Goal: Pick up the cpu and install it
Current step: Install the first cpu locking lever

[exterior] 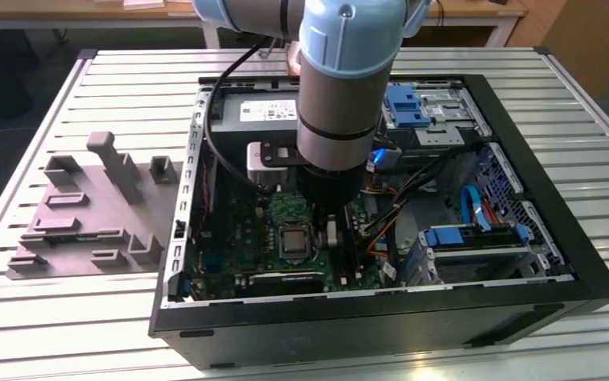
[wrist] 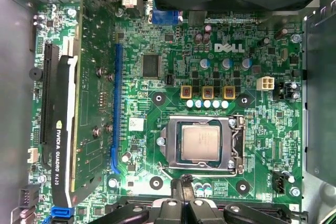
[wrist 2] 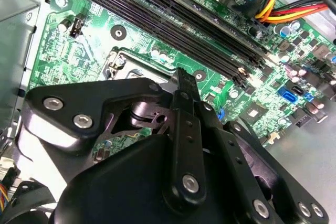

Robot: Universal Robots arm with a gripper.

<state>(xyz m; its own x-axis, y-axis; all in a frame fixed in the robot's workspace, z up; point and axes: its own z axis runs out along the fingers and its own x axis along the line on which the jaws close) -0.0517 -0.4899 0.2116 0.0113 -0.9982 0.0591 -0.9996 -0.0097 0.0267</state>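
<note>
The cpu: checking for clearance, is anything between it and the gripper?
Nothing visible does. In the first wrist view the cpu lies in the socket, top uncovered; only the socket's frame and green board separate it from the gripper.

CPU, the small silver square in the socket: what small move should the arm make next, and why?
Probably raise the end effector straight up slightly: the small silvery-grey square cpu lies flat inside the metal-framed socket, and the end effector hangs beside the socket, not over the chip.

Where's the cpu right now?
The cpu sits inside the metal-framed socket on the green motherboard in the first wrist view, beyond the gripper; in the exterior view the socket lies just below the arm.
</note>
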